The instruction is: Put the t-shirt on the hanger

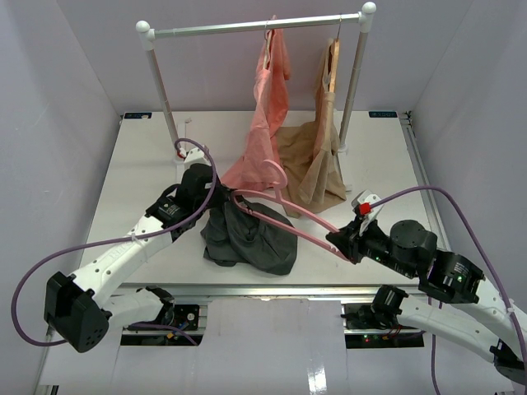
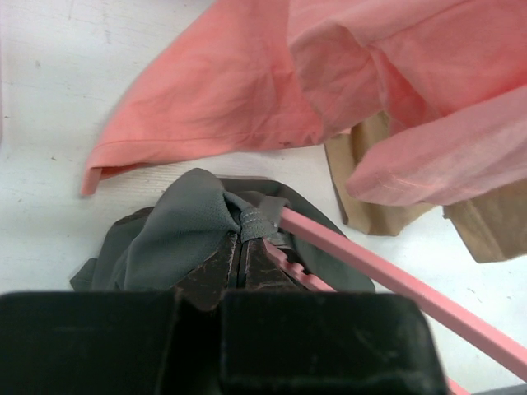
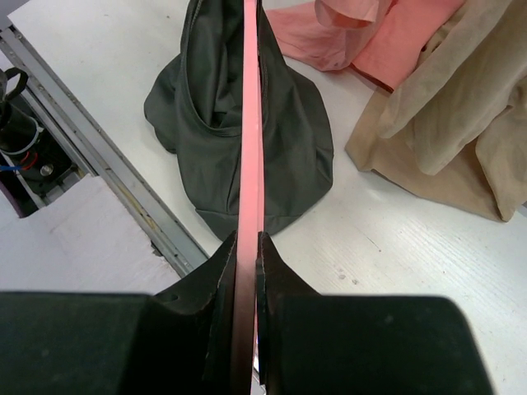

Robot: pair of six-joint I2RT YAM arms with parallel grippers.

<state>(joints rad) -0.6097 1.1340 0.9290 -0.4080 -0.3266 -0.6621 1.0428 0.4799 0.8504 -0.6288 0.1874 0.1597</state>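
Note:
The dark charcoal t-shirt (image 1: 249,237) lies bunched on the table near the front edge; it also shows in the left wrist view (image 2: 177,226) and the right wrist view (image 3: 288,140). The pink hanger (image 1: 290,216) runs over it, hook toward the rack. My left gripper (image 1: 204,194) is shut on a fold of the t-shirt's edge (image 2: 240,234) right beside the hanger arm (image 2: 395,276). My right gripper (image 1: 339,241) is shut on the hanger's right end, and the arm (image 3: 251,123) runs straight out from between the jaws (image 3: 245,247) over the shirt.
A clothes rack (image 1: 255,27) stands at the back with a salmon-pink garment (image 1: 265,132) and a tan garment (image 1: 317,160) hanging from it, their hems resting on the table just behind the t-shirt. The table's metal front rail (image 1: 272,290) is close to the shirt.

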